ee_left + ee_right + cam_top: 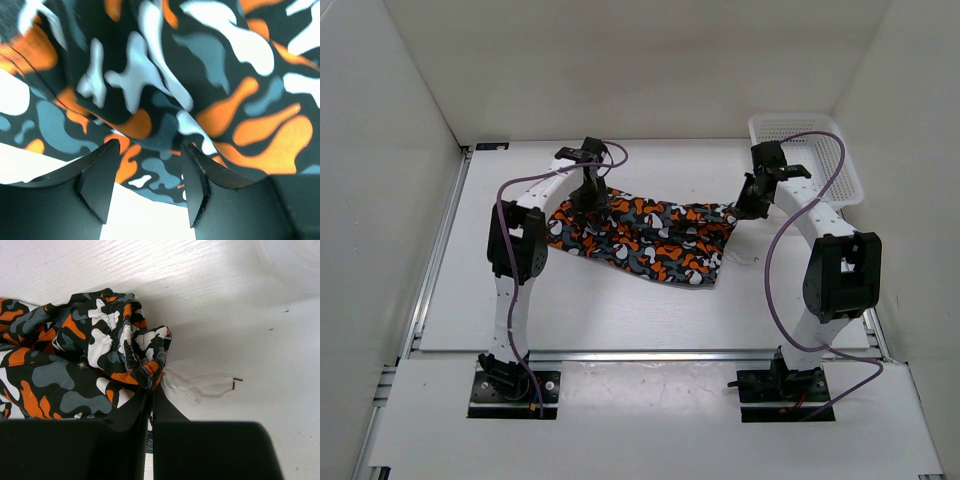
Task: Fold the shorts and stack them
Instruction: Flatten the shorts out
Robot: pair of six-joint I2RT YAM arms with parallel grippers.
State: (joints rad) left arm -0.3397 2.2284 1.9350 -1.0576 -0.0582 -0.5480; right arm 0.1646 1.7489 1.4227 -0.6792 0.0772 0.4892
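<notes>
Shorts (640, 240) lie spread mid-desk (620, 310). Right pincer (151, 386) is clamped on their 3 o'clock corner. Left pincer (150, 147) is apart over the 9 o'clock edge. Risk: a one-sided pull bunches the cloth, or the thin grip slips.

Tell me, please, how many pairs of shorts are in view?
1: the shorts lie mid-table between the left gripper and the right gripper, which pinches their edge. More may be hidden inside the white basket, far right.
</notes>
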